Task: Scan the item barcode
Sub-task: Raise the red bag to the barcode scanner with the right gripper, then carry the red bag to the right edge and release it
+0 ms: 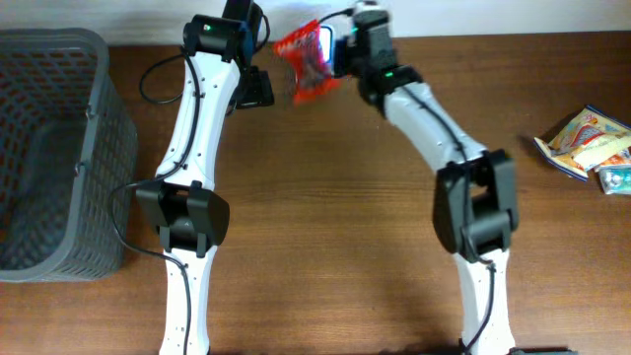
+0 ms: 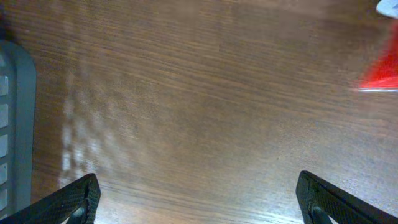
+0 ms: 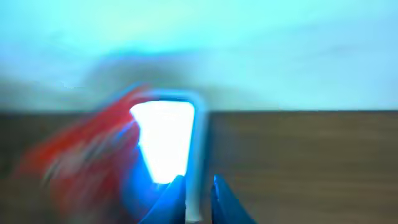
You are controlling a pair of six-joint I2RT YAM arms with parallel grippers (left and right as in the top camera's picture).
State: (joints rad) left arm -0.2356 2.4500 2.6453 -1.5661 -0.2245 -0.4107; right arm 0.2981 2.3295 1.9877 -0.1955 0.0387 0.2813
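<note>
1. The right gripper (image 1: 333,54) is at the far edge of the brown wooden table (image 1: 325,197). It holds a crinkly red plastic snack packet (image 1: 308,61) up off the surface.
2. In the blurred right wrist view, its two fingers (image 3: 171,200) sit almost together, with the pale rim of a scanner behind them. The red body spreads away to the left.
3. The left gripper (image 1: 254,89) hangs just beside the packet with its fingers (image 2: 78,199) spread wide apart and nothing between them. Only bare wood lies below it.
4. A grey plastic mesh basket (image 1: 49,148) stands at the table's left end. A small pile of colourful packets (image 1: 592,143) lies well apart at the right end.
5. Judged step: the item is gripped and raised, and it is now being presented for scanning.
6. The next move probably calls for carrying the packet away to the right, then letting it go. No barcode can be made out here.
</note>
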